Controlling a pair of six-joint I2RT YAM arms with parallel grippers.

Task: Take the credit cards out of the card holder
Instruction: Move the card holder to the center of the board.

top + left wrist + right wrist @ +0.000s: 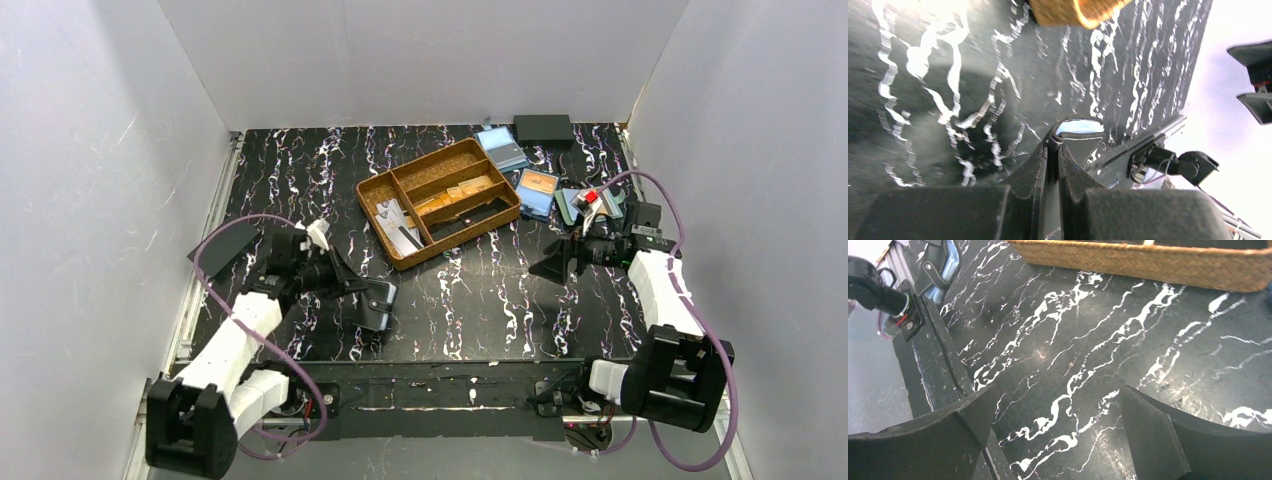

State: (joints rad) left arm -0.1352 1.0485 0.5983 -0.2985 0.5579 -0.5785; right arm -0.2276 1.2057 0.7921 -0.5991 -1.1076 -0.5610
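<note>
- Black padded fingers of the left pincer (pixel 1053 150) are clenched on a thin upright edge of the card holder (pixel 1083 147), at the near left of the tabletop (pixel 480 300).
- Leather-like and black, with pale blue showing at its open mouth, the card holder looks light and soft. Gripped by one flap it will probably flop or swing, so a hold close to the fold or a stitched edge should steady it best.
- Whether that pale blue patch is lining or a card tucked inside, I cannot tell.
- Pale credit cards (pixel 400 225) lie in the near-left compartment of the woven tray (pixel 418 163), further back on the tabletop. I judge these to be out of the holder already.
- Such cards should be thin, stiff, light and smooth, so likely slippery. Any left inside would be best pinched at an exposed short edge and drawn straight along the pocket.
- The right pincer (pixel 1058 405) is released, jaws wide with nothing between them. It hovers over bare tabletop on the right, well apart from the card holder.
</note>
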